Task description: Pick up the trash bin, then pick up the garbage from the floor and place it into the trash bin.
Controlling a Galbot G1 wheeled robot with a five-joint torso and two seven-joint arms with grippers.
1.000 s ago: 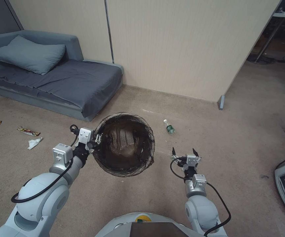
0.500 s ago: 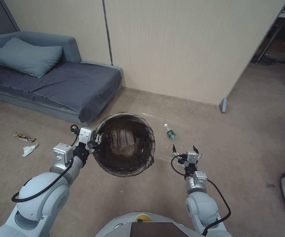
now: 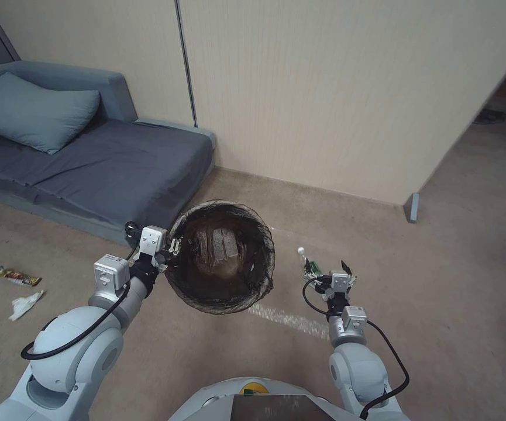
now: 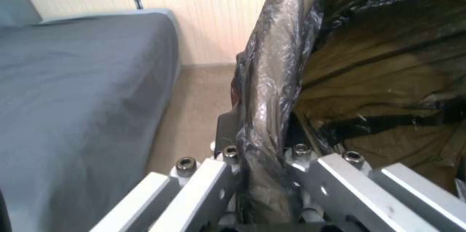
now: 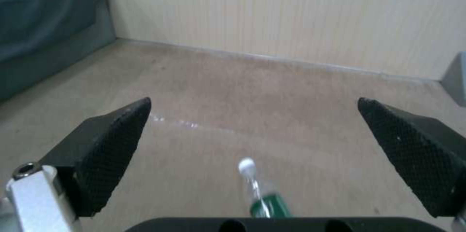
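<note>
The trash bin (image 3: 220, 257), lined with a dark bag, hangs above the floor (image 3: 451, 280) in the head view's middle, its mouth facing up. My left gripper (image 3: 171, 245) is shut on its bag-covered rim (image 4: 272, 79). My right gripper (image 3: 327, 269) is open and low, with the small clear bottle (image 3: 306, 263) lying just beyond its fingertips. In the right wrist view the bottle (image 5: 260, 192) lies between and below the open fingers (image 5: 111, 148). More garbage lies far left: a striped wrapper (image 3: 16, 276) and crumpled white paper (image 3: 26, 304).
A grey sofa bed (image 3: 118, 158) with a pillow stands at the left against the beige wall (image 3: 323, 99). The wall ends at a corner post (image 3: 412, 207), with open carpet beyond to the right. A pale tape line (image 3: 288, 318) crosses the carpet near me.
The whole head view has shifted, so the camera moved forward and turned. The bottle now lies right at my right gripper's tips. Both arms hold the same pose.
</note>
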